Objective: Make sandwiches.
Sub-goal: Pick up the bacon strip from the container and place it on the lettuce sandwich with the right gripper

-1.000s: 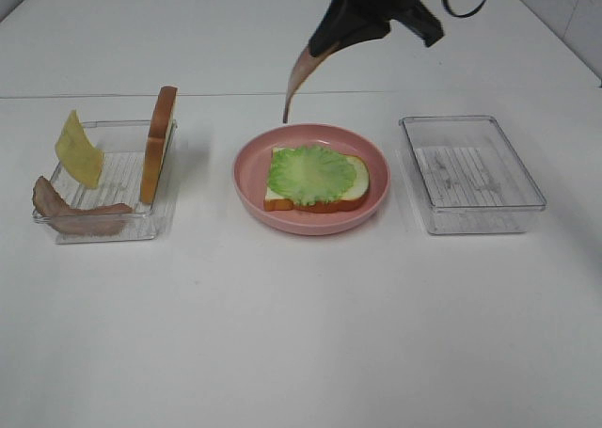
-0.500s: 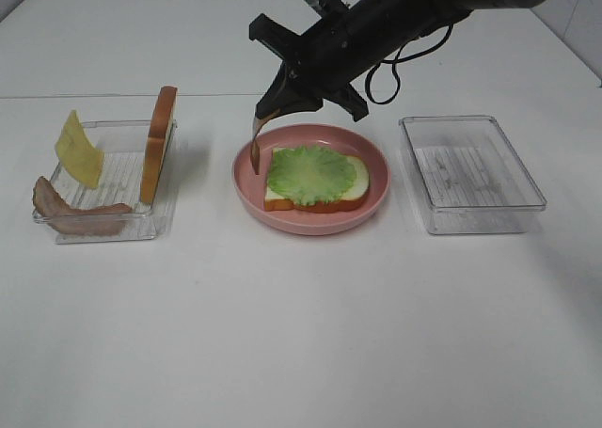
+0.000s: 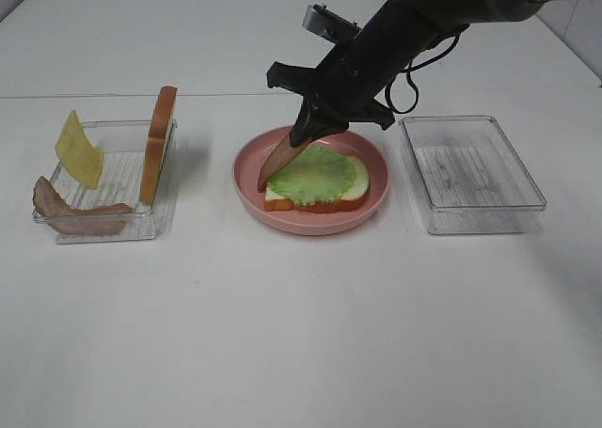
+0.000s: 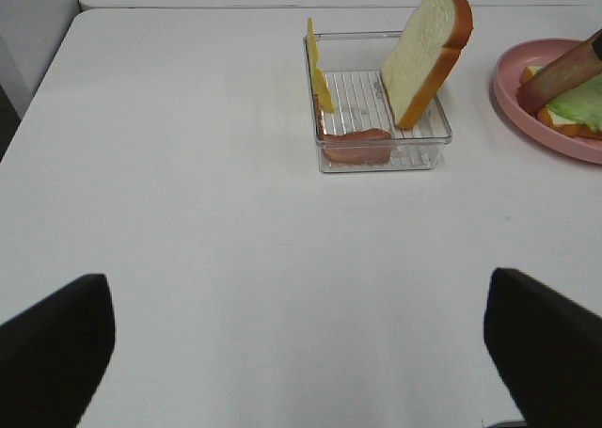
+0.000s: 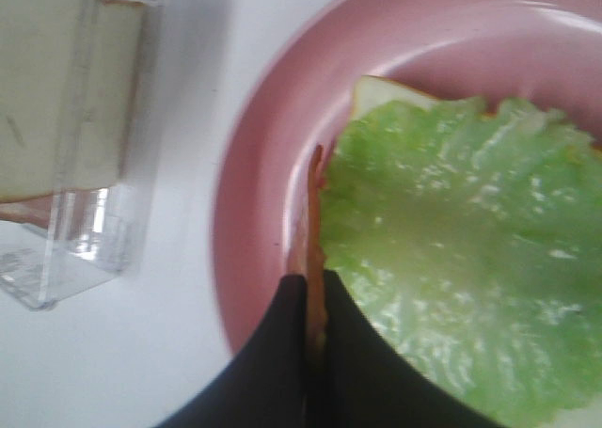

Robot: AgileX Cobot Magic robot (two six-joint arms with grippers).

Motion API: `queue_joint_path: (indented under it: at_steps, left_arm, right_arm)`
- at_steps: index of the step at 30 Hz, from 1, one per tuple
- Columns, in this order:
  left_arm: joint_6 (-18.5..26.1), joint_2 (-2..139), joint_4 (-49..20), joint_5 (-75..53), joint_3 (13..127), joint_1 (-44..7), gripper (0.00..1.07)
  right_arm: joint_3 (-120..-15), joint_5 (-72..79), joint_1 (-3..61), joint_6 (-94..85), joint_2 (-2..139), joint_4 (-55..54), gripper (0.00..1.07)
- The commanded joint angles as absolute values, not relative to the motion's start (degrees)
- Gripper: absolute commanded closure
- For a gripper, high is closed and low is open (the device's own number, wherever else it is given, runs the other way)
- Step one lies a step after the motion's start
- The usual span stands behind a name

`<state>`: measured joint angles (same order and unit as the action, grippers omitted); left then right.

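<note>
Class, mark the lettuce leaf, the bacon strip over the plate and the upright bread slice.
lettuce leaf (image 3: 315, 172), high view, middle of the leaf
bacon strip (image 3: 277, 165), high view, middle of the strip
bread slice (image 3: 160, 146), high view, crust edge

Premises: a robotics test lab. Grounds: a wide, bare white tabletop (image 3: 301, 334), a black cabled robot arm (image 3: 423, 19) working over it, and toy food (image 3: 158, 146) staged in a clear plastic tray (image 3: 146, 223) and on a pink plate (image 3: 310, 224)
</note>
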<state>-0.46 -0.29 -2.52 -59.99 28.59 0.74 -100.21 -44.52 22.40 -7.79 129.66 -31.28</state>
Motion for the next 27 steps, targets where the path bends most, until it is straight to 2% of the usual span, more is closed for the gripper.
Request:
queue_joint_path:
  at_steps: [1, 3, 7, 19, 20, 21, 22, 23, 24, 25, 26, 27]
  left_arm:
    - [-0.4, -1.5, -2.4, -59.2, 28.6, 1.0, 0.04]
    - [-0.4, -1.5, -2.4, -59.2, 28.6, 1.0, 0.04]
    - [-0.4, -1.5, -2.4, -59.2, 28.6, 1.0, 0.04]
    - [-0.4, -1.5, -2.4, -59.2, 28.6, 1.0, 0.04]
    - [-0.4, -1.5, -2.4, -59.2, 28.6, 1.0, 0.04]
    - [-0.4, -1.5, -2.4, -59.2, 28.6, 1.0, 0.04]
    - [-0.4, -1.5, -2.4, -59.2, 28.6, 1.0, 0.04]
    - [-0.4, -1.5, -2.4, -59.2, 28.6, 1.0, 0.04]
    - [-0.4, -1.5, -2.4, -59.2, 28.6, 1.0, 0.04]
    - [-0.4, -1.5, -2.4, -59.2, 28.6, 1.0, 0.04]
    - [-0.4, -1.5, -2.4, -59.2, 28.6, 1.0, 0.04]
    - [-0.4, -1.5, -2.4, -59.2, 28.6, 1.0, 0.04]
  right_arm:
    - [-100.3, -44.5, 22.3, -5.4, 129.7, -27.7, 1.07]
    - [-100.3, -44.6, 22.3, -1.1, 129.7, -20.9, 1.07]
    - [-100.3, -44.6, 22.3, 0.5, 129.5, -18.9, 1.07]
    - [-100.3, -45.6, 22.3, 0.7, 129.4, -19.1, 1.07]
    - [-100.3, -45.6, 22.3, 0.7, 129.4, -19.1, 0.97]
    - [-100.3, -45.6, 22.3, 0.7, 129.4, -19.1, 0.97]
    - [-100.3, -45.7, 22.3, 0.7, 129.4, -18.9, 0.79]
    - [-100.3, -45.7, 22.3, 0.7, 129.4, -18.9, 0.79]
    - [-100.3, -45.7, 22.3, 0.7, 129.4, -18.9, 0.66]
    - [-100.3, -45.4, 22.3, 0.7, 129.0, -18.4, 0.42]
    - [-100.3, -45.4, 22.3, 0.7, 129.0, -18.4, 0.42]
    - [-100.3, -45.4, 22.3, 0.8, 128.6, -17.8, 0.30]
